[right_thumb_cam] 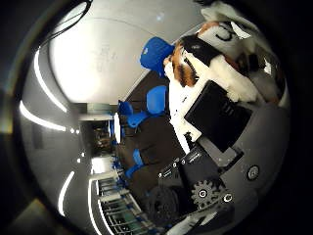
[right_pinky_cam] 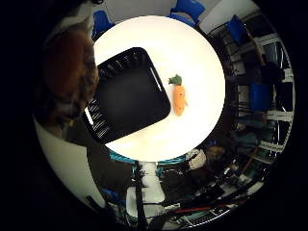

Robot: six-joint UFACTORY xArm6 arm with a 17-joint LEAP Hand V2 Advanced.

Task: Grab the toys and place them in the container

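Observation:
A black, ribbed, rectangular container [right_pinky_cam: 128, 93] lies on a round white table [right_pinky_cam: 197, 125], seen from high above in the little finger side palm view. An orange carrot toy [right_pinky_cam: 178, 94] with a green top lies on the table right beside the container's edge, outside it. The container looks empty. White parts of my hand [right_pinky_cam: 144, 192] show at the edge of that view, off the table's rim and far from the toy. The thumb side palm view shows the container [right_thumb_cam: 217, 110] from the side, with geared parts of the hand [right_thumb_cam: 201, 191] at its edge.
Blue chairs [right_pinky_cam: 260, 96] stand around the table. More blue chairs [right_thumb_cam: 156, 54] show in the thumb side palm view, under a pale ceiling with strip lights. Racks and gear stand past the table's edge [right_pinky_cam: 274, 53].

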